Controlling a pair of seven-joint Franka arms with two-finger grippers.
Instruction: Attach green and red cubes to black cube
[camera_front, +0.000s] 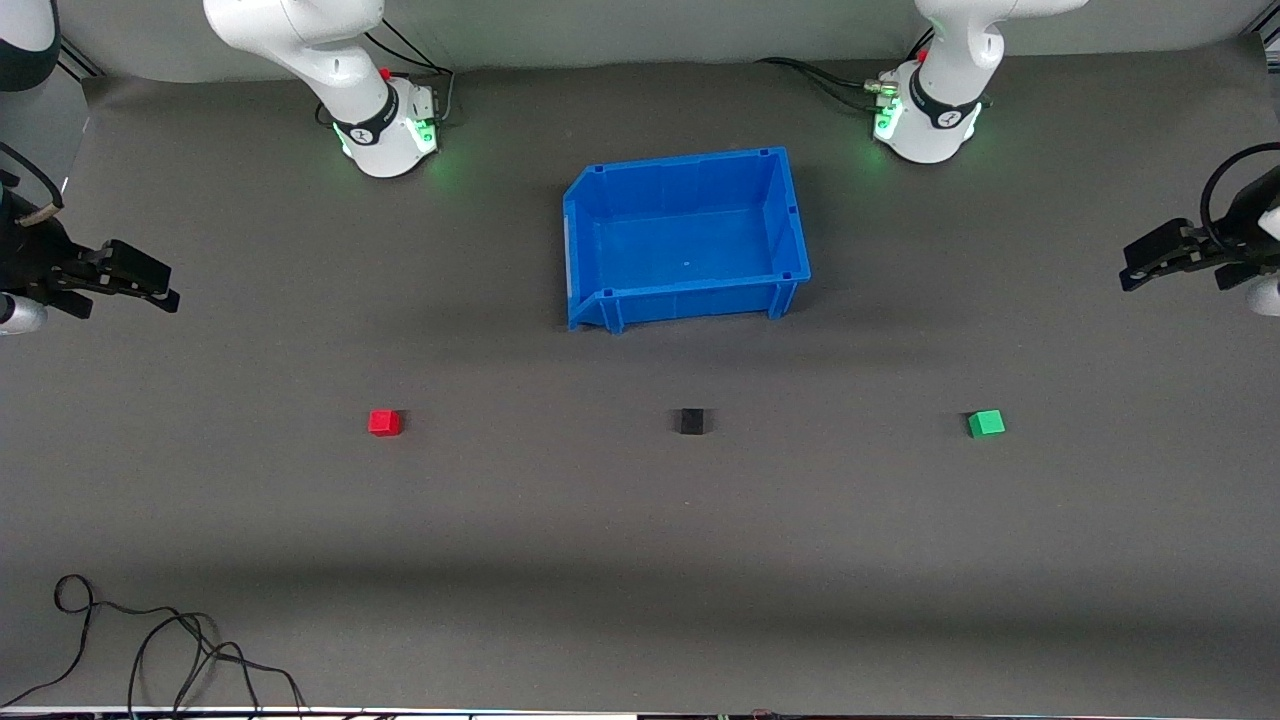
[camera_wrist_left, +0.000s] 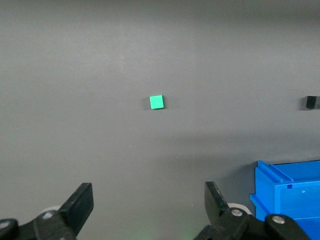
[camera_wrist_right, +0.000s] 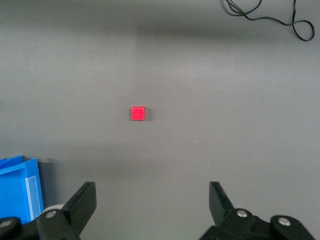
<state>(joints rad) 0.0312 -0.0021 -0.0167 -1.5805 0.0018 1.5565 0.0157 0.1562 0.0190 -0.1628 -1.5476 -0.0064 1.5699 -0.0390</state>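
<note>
Three tiny cubes lie in a row on the grey table, nearer the front camera than the blue bin. The black cube (camera_front: 692, 421) (camera_wrist_left: 311, 102) is in the middle. The red cube (camera_front: 384, 422) (camera_wrist_right: 138, 113) lies toward the right arm's end, the green cube (camera_front: 986, 423) (camera_wrist_left: 156, 102) toward the left arm's end. My left gripper (camera_front: 1135, 272) (camera_wrist_left: 149, 200) hangs open and empty, high at its end of the table, well off from the green cube. My right gripper (camera_front: 165, 290) (camera_wrist_right: 152, 200) hangs open and empty at its own end, well off from the red cube.
An empty blue bin (camera_front: 790, 215) (camera_wrist_left: 287, 200) (camera_wrist_right: 17, 192) stands mid-table between the two arm bases. Loose black cables (camera_front: 150, 640) (camera_wrist_right: 270, 17) lie at the table's near edge toward the right arm's end.
</note>
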